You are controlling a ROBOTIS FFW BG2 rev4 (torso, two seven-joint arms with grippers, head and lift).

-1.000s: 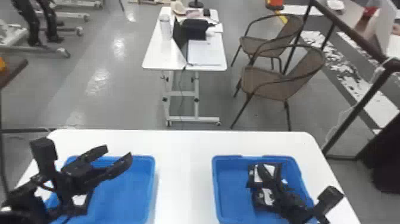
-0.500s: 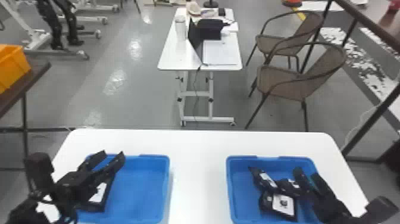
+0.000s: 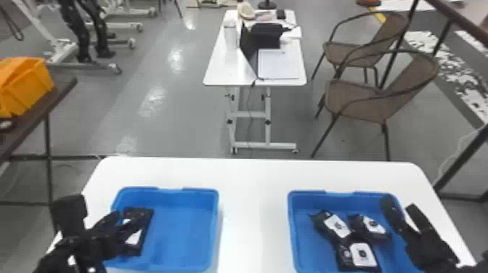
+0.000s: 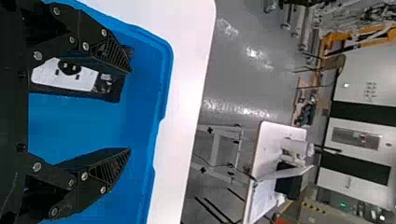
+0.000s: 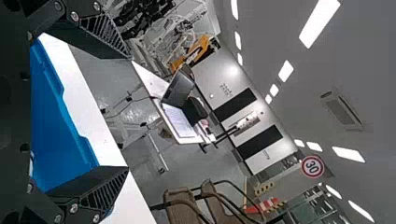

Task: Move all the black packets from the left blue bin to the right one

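The counter (image 3: 250,178) has the left bin (image 3: 181,232) and right bin (image 3: 306,247) on it. The left pincer (image 4: 130,111) is partly open and empty, nearest the left bin's packet (image 4: 65,78), which points away lengthwise, below one finger. The right pincer (image 5: 130,113) is wide open, empty. Three packets (image 3: 363,255) lie in the right bin.

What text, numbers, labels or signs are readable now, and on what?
"30": round white sign with red rim, in the background.
White label on the black packet in the left blue plastic bin: too small and blurred to read.
White labels on the three black packets in the right blue plastic bin: same, unreadable.
Small dark markings on the white background panels: too blurred to read.
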